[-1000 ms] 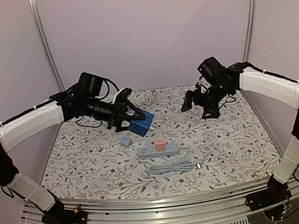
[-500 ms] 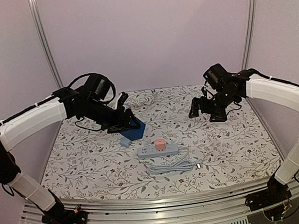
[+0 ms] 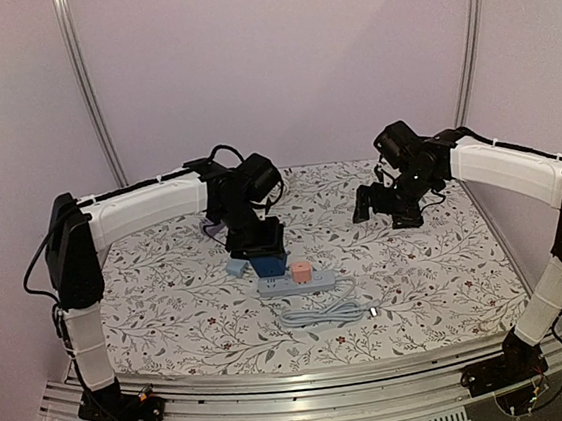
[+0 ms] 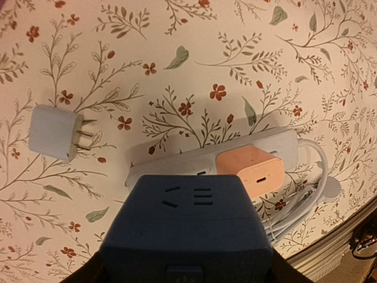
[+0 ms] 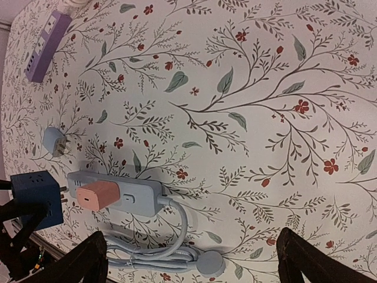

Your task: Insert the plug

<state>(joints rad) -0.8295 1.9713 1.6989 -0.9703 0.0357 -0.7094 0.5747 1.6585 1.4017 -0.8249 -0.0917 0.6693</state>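
Pale lilac walls stand behind a counter (image 3: 171, 312) covered in a floral cloth. A grey strip (image 3: 304, 282) lies near the middle of it, with its cord (image 3: 322, 315) looped just in front. A peach plug (image 3: 299, 271) sits in the strip, roughly at its middle.

The left end effector (image 3: 263, 253) points down over the strip's left end, clamped on a blue plug (image 3: 272, 265), a cube with sockets on its outer face. In the left wrist view this blue plug covers the strip's near edge, just left of the peach plug. From the right wrist its 2 prongs show, pointing toward the strip's left end. Whether they touch the strip I cannot tell.

A small plug (image 3: 236, 266), pale blue-white, lies on its side on the cloth just left of the strip, with its prongs toward the strip.

The right end effector (image 3: 381, 208) hangs above the counter's far right part, well apart from the strip, with its fingers spread wide and nothing between them. A purple strip (image 5: 47, 44) lies at the back of the counter.
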